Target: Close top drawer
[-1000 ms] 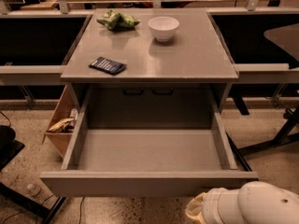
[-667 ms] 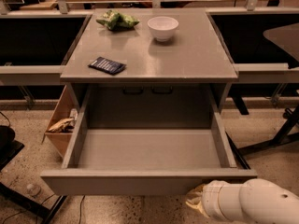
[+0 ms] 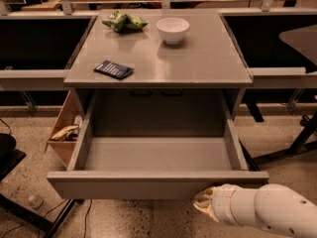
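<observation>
The top drawer point(image 3: 148, 185) of the grey cabinet stands pulled far out toward the camera. Its plain grey front faces me and its grey inside point(image 3: 158, 153) shows nothing in it. My gripper point(image 3: 202, 203), at the tip of the white arm point(image 3: 262, 214), comes in from the lower right. It sits just below and against the right part of the drawer front. The lower drawers are hidden behind the open one.
On the cabinet top point(image 3: 208, 63) lie a white bowl point(image 3: 173, 29), a green bag point(image 3: 124, 21) and a dark packet point(image 3: 114, 69). A light wooden box point(image 3: 67, 140) with wrappers stands at the left. Black stand legs point(image 3: 25, 214) and chair legs point(image 3: 292, 150) flank the drawer.
The arm has moved left and a little forward, bringing the gripper closer under the right end of the drawer front. The drawer has moved in a little.
</observation>
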### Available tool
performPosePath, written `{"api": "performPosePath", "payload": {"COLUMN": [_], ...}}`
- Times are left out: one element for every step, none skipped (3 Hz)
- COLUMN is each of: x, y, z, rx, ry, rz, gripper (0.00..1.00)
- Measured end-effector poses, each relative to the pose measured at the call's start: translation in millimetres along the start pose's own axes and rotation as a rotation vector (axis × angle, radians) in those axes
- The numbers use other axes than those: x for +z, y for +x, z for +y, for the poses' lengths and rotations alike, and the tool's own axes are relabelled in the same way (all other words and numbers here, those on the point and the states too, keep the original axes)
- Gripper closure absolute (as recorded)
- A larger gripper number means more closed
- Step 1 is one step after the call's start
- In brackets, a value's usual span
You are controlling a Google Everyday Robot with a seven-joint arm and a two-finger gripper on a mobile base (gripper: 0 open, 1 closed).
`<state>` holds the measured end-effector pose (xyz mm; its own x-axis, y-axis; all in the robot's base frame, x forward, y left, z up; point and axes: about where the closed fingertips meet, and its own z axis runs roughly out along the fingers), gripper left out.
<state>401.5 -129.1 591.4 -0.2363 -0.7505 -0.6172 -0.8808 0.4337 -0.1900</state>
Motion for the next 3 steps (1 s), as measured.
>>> {"api": "performPosePath", "payload": {"x": [2.4, 8.1, 26.4], "y": [-0.1, 0.0, -1.5], "z": [-3.4, -10.9, -35.6], "rx": [0.001, 0.002, -0.012], "ry": [0.001, 0.004, 0.01], "rz": [-0.005, -0.017, -0.04], "gripper": [1.0, 1.0, 1.0]}}
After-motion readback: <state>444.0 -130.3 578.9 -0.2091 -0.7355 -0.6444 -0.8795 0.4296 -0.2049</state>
